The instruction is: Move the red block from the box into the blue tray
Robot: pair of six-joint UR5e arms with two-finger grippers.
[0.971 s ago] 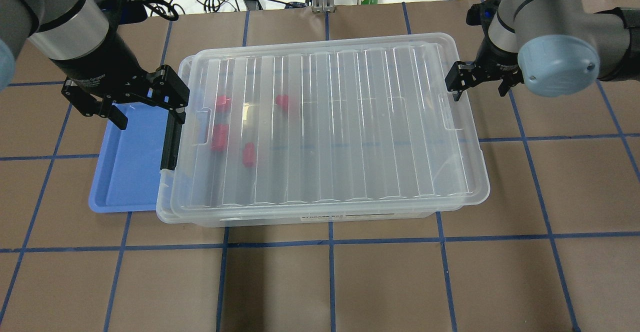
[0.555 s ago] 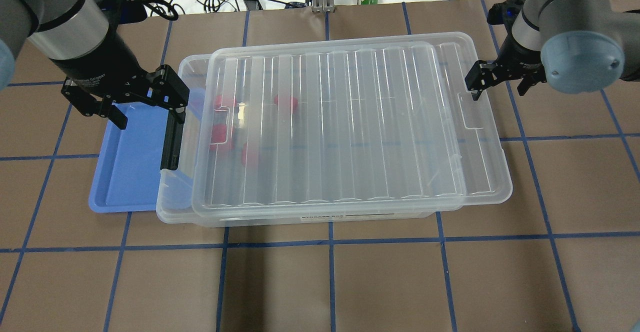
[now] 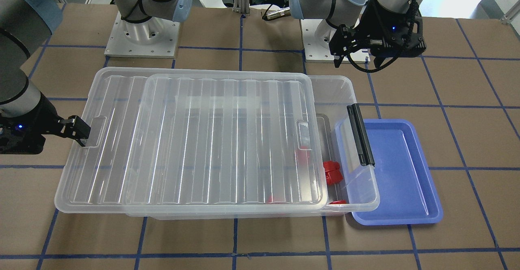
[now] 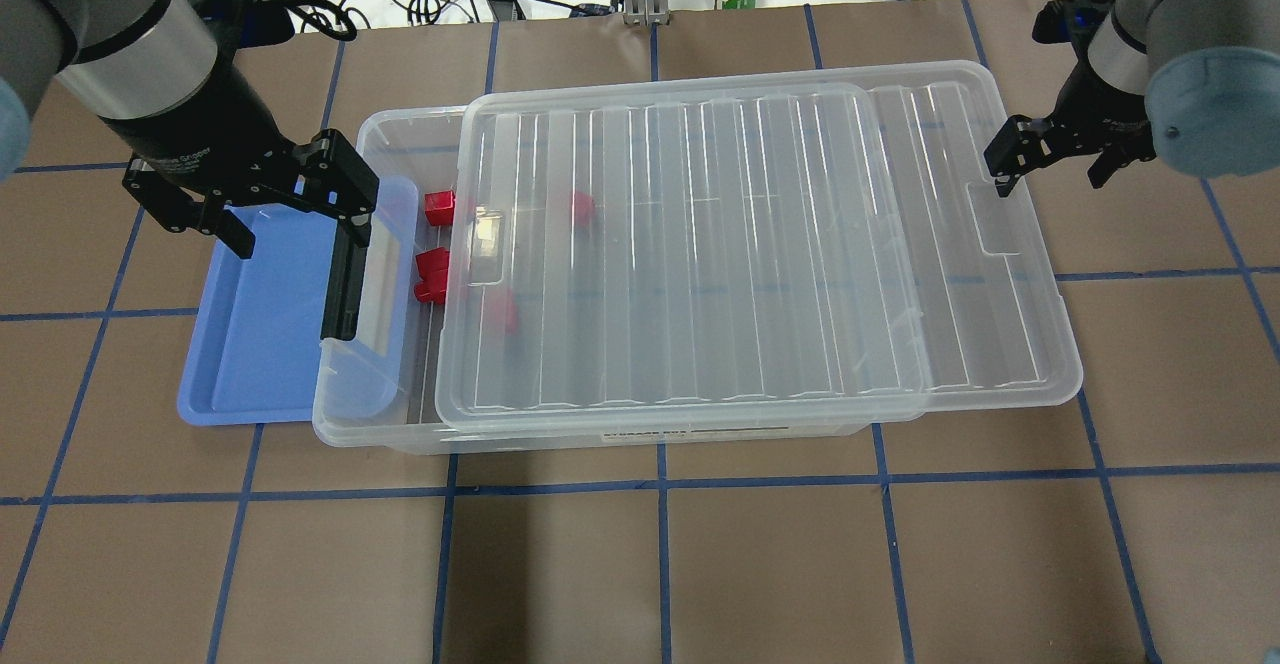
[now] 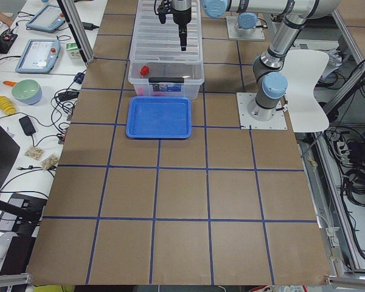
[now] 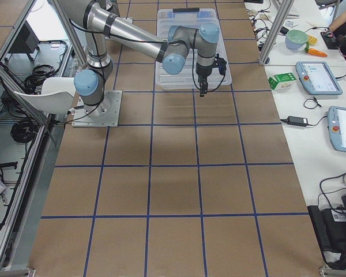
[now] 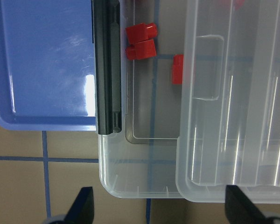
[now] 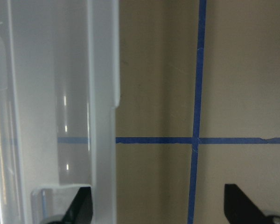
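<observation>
While the left fingers point(image 4: 300, 236) hang spread wide and empty over the blue tray point(image 4: 250, 344) and the box's point(image 4: 345, 419) black latch end, the tray sits on the counter point(image 4: 640, 564) just beside that end. Lid point(image 4: 700, 244) lies offset right, leaving the box's left end uncovered. Red block point(image 4: 437, 207) lies inside the box there, on the far side, just beside the lid edge. Two-part red block point(image 4: 431, 277) is near it. Right fingers point(image 4: 1052, 164) are spread, clamping nothing, with the lid's right rim between them.
</observation>
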